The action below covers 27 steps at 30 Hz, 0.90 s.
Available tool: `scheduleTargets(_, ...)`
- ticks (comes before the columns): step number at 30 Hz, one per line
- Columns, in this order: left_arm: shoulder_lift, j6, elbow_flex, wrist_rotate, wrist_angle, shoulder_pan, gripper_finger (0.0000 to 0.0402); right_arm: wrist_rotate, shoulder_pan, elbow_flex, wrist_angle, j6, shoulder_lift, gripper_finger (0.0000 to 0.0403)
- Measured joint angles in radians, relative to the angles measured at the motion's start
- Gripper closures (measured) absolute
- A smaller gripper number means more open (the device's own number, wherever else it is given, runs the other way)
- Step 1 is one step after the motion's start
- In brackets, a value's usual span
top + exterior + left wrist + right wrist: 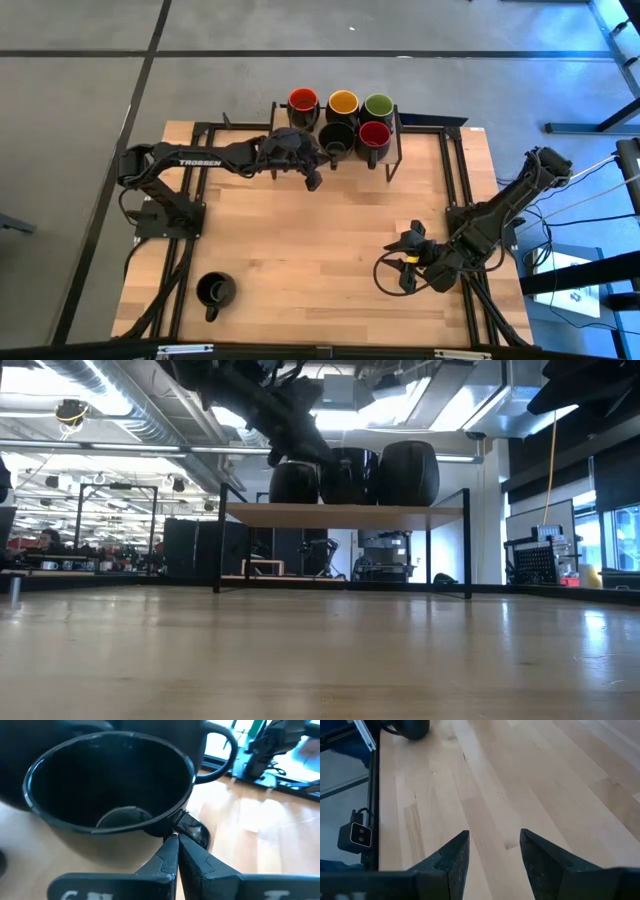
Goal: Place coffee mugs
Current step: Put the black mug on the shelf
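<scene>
**A:** At twelve o'clock on the counter (330,240), a raised shelf (390,150) carries five coffee mugs (343,102), their insides red, yellow-orange, green, black and red. Where is the sixth?

**B:** Down at seven o'clock, the lone black mug (214,290) stands upright, with its handle pointing toward six. The left pincer (312,180) is up at the shelf, pressed together with nothing between its tips; the left wrist view shows those tips just beside the rim of the black-lined mug (110,800).

**A:** And the right pincer (408,262)?

**B:** It waits at four o'clock, fingers apart over bare wood. The lone mug lies toward nine o'clock of it, well apart. The left arm's base looks nearer, I'd judge.

**A:** What are the surfaces like?

**B:** The mugs are glossy, rounded and smooth. The thin handle loop or rim seems the surest hold on the pale wood grain.
</scene>
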Motion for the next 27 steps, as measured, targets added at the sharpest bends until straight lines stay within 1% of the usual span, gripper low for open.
scheduleTargets(4,0.0,0.012,0.0,0.034,0.039,0.0,0.0398,0.001,0.0,0.0,0.0,0.0,0.0,0.0238)
scheduleTargets(8,0.0,0.026,0.0,0.038,0.086,0.004,0.04,0.011,0.0,0.0,-0.001,0.0,0.0,0.0238)
scheduleTargets(12,-0.004,0.027,0.0,0.051,0.077,0.009,0.04,0.011,0.0,0.0,-0.001,0.0,0.0,0.0238)
scheduleTargets(15,-0.064,0.026,0.007,0.053,0.039,-0.008,0.04,-0.018,0.0,0.0,0.001,0.001,0.0,0.0238)
scheduleTargets(18,-0.174,0.017,0.058,0.102,-0.118,-0.047,0.04,-0.048,0.0,0.0,0.013,0.002,0.0,0.0238)
scheduleTargets(22,-0.319,-0.071,0.105,0.159,-0.384,-0.111,0.0389,-0.043,0.0,0.0,0.014,0.002,0.0,0.0238)
scheduleTargets(25,-0.417,-0.178,0.112,0.159,-0.562,-0.164,0.0364,-0.032,0.0,0.0,0.013,-0.002,0.0,0.0238)
scheduleTargets(27,-0.468,-0.27,0.113,0.157,-0.692,-0.212,0.0341,-0.036,0.0,0.0,0.013,-0.005,0.0,0.0238)
